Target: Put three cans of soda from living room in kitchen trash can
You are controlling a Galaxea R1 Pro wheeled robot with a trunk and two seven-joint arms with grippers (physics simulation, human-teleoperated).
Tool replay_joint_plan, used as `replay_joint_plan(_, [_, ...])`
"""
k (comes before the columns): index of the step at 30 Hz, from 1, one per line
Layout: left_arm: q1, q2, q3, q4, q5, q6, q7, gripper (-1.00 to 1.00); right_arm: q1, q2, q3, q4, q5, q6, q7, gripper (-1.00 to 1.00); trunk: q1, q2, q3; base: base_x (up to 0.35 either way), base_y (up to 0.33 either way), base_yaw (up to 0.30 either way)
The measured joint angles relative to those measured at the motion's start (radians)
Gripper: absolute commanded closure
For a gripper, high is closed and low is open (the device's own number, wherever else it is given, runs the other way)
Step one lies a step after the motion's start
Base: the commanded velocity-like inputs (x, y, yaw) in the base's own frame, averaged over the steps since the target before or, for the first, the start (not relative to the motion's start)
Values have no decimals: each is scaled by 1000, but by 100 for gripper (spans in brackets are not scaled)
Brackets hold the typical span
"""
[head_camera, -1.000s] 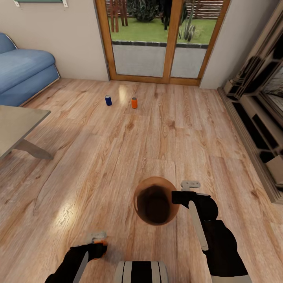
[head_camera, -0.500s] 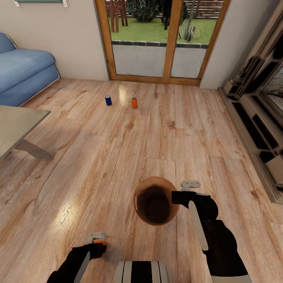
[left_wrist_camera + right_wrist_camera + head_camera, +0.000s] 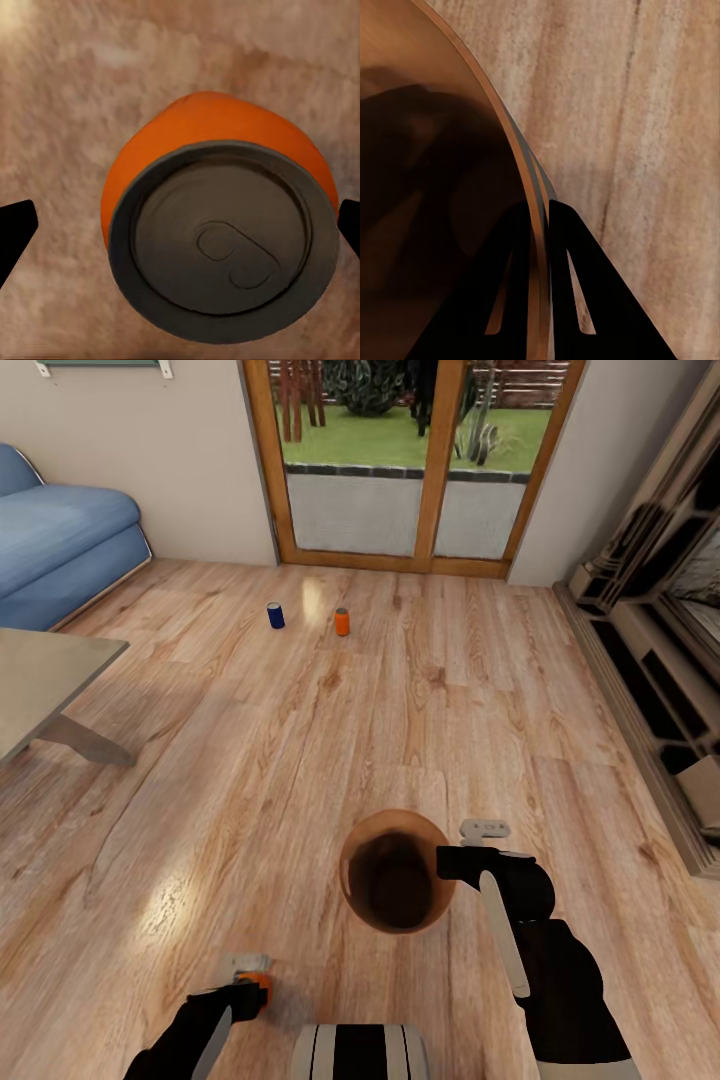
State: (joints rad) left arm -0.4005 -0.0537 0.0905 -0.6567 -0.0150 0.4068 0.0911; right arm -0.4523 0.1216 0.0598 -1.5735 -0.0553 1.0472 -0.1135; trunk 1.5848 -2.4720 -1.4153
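Note:
A dark blue soda can (image 3: 275, 615) and an orange one (image 3: 342, 622) stand upright on the wood floor near the glass doors. A third can, orange (image 3: 260, 985) with a grey top (image 3: 217, 251), stands on the floor close to me. My left gripper (image 3: 248, 972) hovers right over it, open, with a black fingertip (image 3: 16, 229) well out on each side. The trash can (image 3: 395, 822), brown inside, sits just ahead of me. Its rim (image 3: 521, 169) is pinched between the fingers of my right gripper (image 3: 447, 863), which is shut on it.
A blue sofa (image 3: 60, 550) stands at the far left and a low grey table (image 3: 45, 680) juts in from the left. Wood-framed glass doors (image 3: 410, 470) are straight ahead. A dark shelving unit (image 3: 660, 650) lines the right wall.
My left arm has shifted slightly toward me over the near orange can. The right arm, the trash can and the far cans have not moved.

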Motion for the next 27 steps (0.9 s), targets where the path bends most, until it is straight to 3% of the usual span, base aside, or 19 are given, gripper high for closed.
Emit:
replay_joint_plan(17, [-14,-6,1,41,6,-8,12,-100,0,0,0,0,0,0,0,100,0,0,0,0,0,0])
replay_joint_plan(18, [-14,-7,1,41,6,-8,12,100,0,0,0,0,0,0,0,100,0,0,0,0,0,0])
replay_joint_plan(27, [-17,-12,2,41,8,-8,12,100,0,0,0,0,-1,0,0,100,0,0,0,0,0,0])
